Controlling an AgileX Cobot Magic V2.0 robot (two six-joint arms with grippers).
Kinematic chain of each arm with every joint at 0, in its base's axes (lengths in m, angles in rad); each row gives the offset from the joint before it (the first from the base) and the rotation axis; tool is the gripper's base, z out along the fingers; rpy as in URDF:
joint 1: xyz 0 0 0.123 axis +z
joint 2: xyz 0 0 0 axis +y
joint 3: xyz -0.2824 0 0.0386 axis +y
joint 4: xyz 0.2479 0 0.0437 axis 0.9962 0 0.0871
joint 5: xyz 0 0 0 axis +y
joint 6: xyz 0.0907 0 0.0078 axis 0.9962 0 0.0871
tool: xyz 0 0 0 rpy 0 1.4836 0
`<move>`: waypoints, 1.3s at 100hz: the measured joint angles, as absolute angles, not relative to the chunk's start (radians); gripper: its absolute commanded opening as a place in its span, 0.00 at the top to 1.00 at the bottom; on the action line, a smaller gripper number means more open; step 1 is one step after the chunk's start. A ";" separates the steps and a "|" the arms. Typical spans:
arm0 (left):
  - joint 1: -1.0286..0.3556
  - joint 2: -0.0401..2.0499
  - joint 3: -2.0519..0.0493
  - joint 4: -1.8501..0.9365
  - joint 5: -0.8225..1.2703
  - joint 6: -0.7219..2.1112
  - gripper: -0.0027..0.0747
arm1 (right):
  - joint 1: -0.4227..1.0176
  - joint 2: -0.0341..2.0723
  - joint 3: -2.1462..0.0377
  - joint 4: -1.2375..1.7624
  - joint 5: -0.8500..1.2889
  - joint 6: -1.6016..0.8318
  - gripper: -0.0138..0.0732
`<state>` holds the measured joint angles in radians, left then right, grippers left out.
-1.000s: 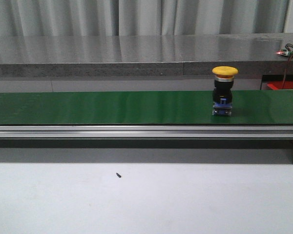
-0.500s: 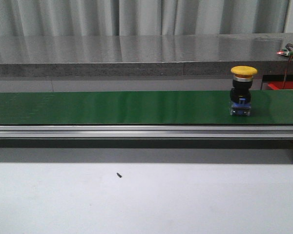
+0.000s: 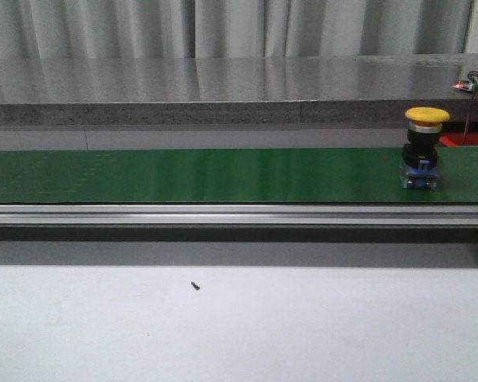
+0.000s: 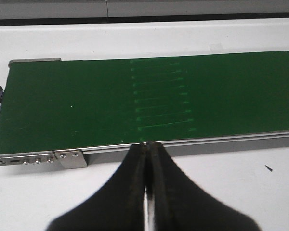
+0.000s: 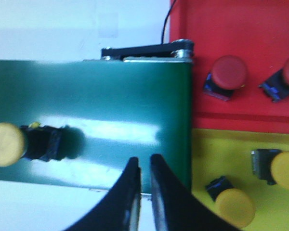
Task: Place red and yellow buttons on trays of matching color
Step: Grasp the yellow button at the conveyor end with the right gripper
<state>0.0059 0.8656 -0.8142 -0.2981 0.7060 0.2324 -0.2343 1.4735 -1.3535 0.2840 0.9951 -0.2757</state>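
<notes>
Yellow button [image 3: 425, 149] stands upright on the green conveyor belt [image 3: 207, 175], close to the belt's right end, its mushroom cap on top and a black body with a blue base touching the belt. In the right wrist view the same button [image 5: 19, 143] shows from above, apart from the belt's end edge.

Past that end of the belt lie two trays side by side. The red tray [image 5: 241, 53] holds two red buttons [image 5: 226, 77] [image 5: 286, 77], both standing upright. The yellow tray [image 5: 231, 159] holds two more yellow buttons [image 5: 231, 202] [image 5: 279, 168], also standing upright. The two trays touch along a shared edge, and both sit just beside the belt's end roller.

Right tool [image 5: 144, 166] hangs above the belt's near edge, close to the tray end, its fingers nearly together with only a thin gap and nothing between them. Left tool [image 4: 148, 150] is clenched, fingers pressed together and empty, over the white counter [image 3: 303, 326] at the near rail of the belt's left end.

A small dark speck [image 3: 195, 286] lies on the counter in front of the belt. A grey ledge [image 3: 223, 87] runs behind the belt.
</notes>
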 measured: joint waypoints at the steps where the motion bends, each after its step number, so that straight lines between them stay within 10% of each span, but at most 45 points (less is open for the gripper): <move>1: 0.006 0.866 -0.814 -0.298 0.706 0.232 0.99 | -0.231 1.474 -1.352 0.284 1.000 -0.276 0.50; 17: 0.006 0.866 -0.814 -0.298 0.704 0.232 0.99 | -0.161 1.474 -1.352 0.288 1.027 -0.279 0.13; 130: 0.006 0.866 -0.814 -0.298 0.691 0.232 0.99 | -0.023 1.728 -1.352 0.275 0.984 -0.279 0.17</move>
